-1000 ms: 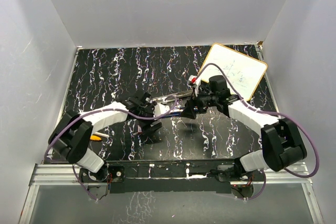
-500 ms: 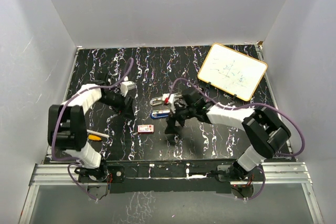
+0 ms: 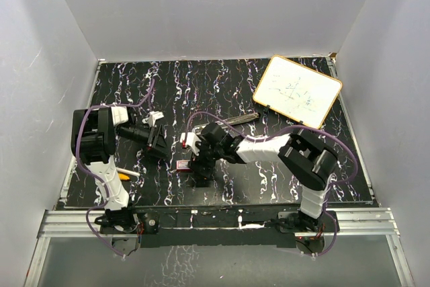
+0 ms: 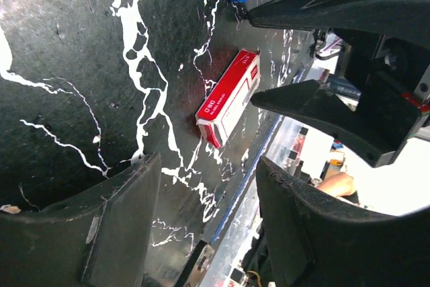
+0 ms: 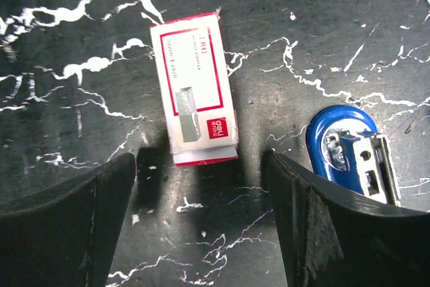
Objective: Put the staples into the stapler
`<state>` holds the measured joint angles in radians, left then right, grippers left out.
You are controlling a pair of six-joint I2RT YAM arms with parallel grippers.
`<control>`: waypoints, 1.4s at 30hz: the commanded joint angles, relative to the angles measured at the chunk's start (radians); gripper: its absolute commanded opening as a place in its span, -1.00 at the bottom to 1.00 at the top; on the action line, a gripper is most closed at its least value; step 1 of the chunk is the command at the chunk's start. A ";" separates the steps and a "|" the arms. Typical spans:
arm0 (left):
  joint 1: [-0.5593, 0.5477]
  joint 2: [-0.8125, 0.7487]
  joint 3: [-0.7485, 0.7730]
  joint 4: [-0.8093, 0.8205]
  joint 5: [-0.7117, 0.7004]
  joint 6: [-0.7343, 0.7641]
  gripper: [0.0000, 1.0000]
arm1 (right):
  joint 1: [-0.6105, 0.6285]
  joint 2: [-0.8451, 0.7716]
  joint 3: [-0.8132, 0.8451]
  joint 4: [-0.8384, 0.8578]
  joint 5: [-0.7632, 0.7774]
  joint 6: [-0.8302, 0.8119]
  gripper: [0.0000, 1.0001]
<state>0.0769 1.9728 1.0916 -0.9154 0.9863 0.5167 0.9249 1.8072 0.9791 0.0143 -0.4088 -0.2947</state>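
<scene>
Right wrist: staple box (image 5: 195, 89) lies apart from stapler (image 5: 341, 136).

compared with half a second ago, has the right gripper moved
Yes. The right gripper has moved left and toward the near edge, farther from the whiteboard, and is now right beside the staple box.

The right gripper (image 3: 200, 168) is sliding left and nearer, its spread fingers coming to hover around the staple box (image 3: 182, 165), while the left gripper (image 3: 160, 147) is drawing back leftward, away from the middle, only part open.
</scene>
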 commanded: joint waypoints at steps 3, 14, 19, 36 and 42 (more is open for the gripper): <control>-0.004 -0.010 -0.041 0.048 0.094 -0.104 0.06 | 0.014 0.057 0.081 0.045 0.066 -0.034 0.62; -0.063 0.013 -0.056 0.073 0.122 -0.132 -0.22 | 0.017 0.123 0.096 0.098 0.036 0.028 0.37; -0.062 0.025 -0.046 0.057 0.128 -0.119 -0.24 | 0.017 0.147 0.099 0.123 0.047 0.090 0.19; -0.018 -0.078 -0.056 0.131 0.039 -0.204 0.06 | 0.084 0.129 0.049 0.158 0.259 0.244 0.01; -0.017 -0.074 -0.083 0.152 0.051 -0.216 -0.01 | 0.097 0.134 0.052 0.153 0.317 0.262 0.07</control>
<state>0.0566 1.9503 1.0405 -0.7658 1.0142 0.3099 1.0103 1.9251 1.0359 0.2096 -0.1478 -0.0753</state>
